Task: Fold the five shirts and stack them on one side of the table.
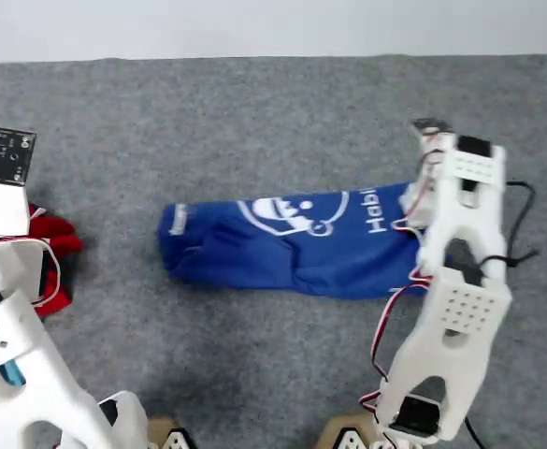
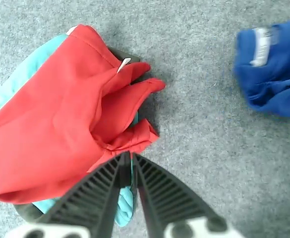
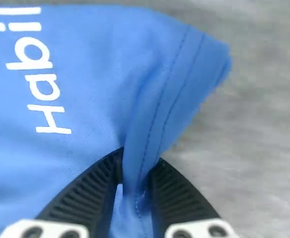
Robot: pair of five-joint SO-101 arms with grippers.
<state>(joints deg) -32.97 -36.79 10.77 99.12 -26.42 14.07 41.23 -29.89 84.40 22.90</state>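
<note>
Right gripper [image 3: 135, 159] pinching the blue shirt's [image 3: 110, 59] hem fold between its fingers; left gripper [image 2: 130, 156] pressed together, just over red shirt [image 2: 50, 124].

Your desk [image 1: 254, 122] shows a grey felt-like covering all around the right gripper [image 3: 136, 161]; beyond that gripper, past the desk's far edge, stands a plain pale wall [image 1: 254, 28].

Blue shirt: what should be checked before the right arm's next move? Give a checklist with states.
1. Right gripper clamped on blue shirt hem: ok.
2. Blue shirt lying flat: ok, folded lengthwise.
3. Left gripper away from blue shirt: ok, it is at the red shirt.
4. Red shirt folded: ok, loosely, over teal shirt.
5. Five shirts accounted for: cannot tell.
</note>
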